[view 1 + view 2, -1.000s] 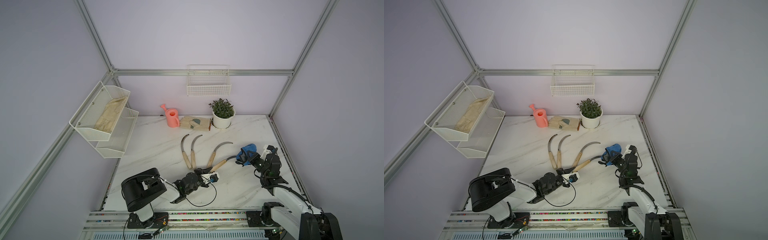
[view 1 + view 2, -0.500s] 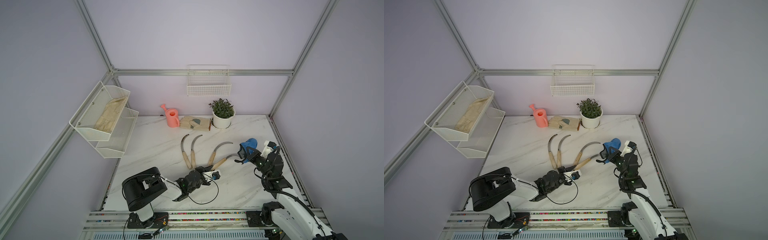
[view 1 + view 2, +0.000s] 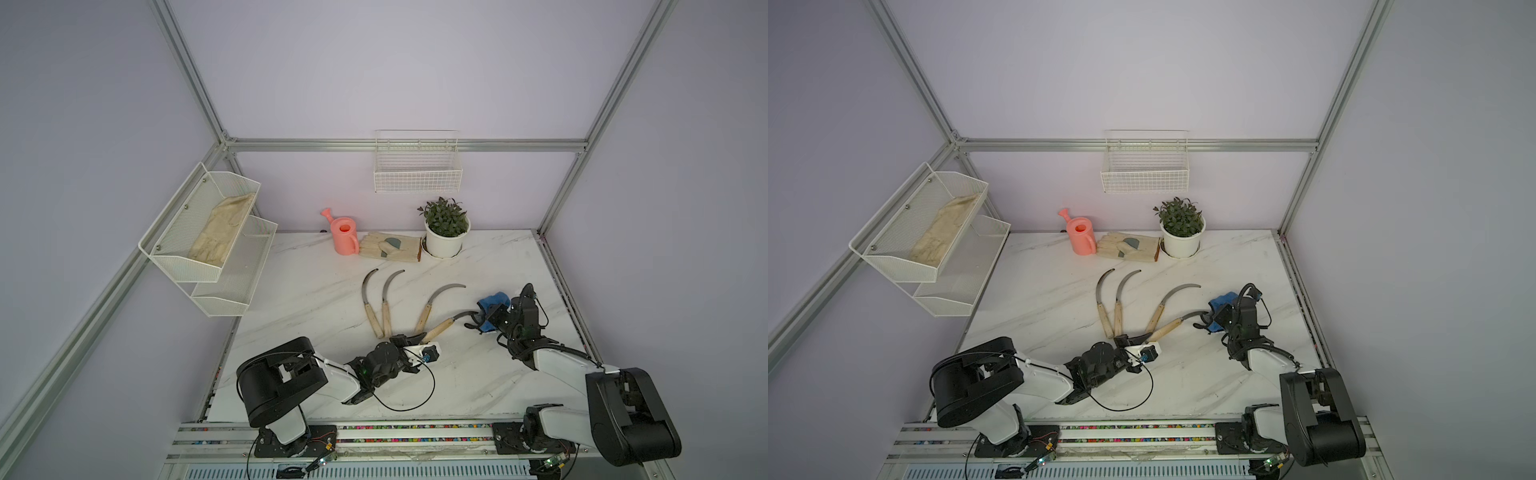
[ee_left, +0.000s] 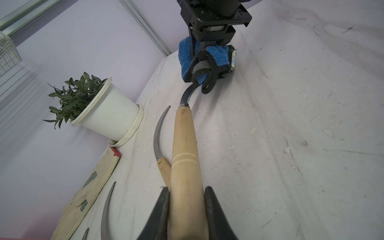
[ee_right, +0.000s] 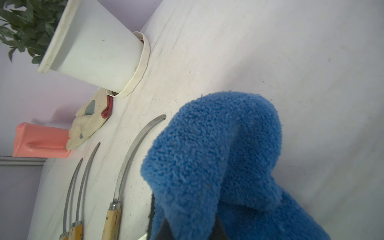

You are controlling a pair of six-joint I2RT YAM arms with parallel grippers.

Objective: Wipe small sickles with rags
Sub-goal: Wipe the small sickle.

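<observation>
Gripping one sickle (image 4: 185,145) by its wooden handle, the left tool (image 4: 186,189) was clamped tight on it. The blade ran into the blue rag (image 5: 218,155), which was pinched in the closed right tool (image 3: 482,321). Three more sickles (image 3: 387,318) lay flat on the desk (image 3: 316,291) beyond.

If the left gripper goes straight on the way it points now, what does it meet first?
Probably the rag shut in the right gripper, at the blade end of the sickle that the left gripper holds. Depth is unclear in the wrist view.
</observation>
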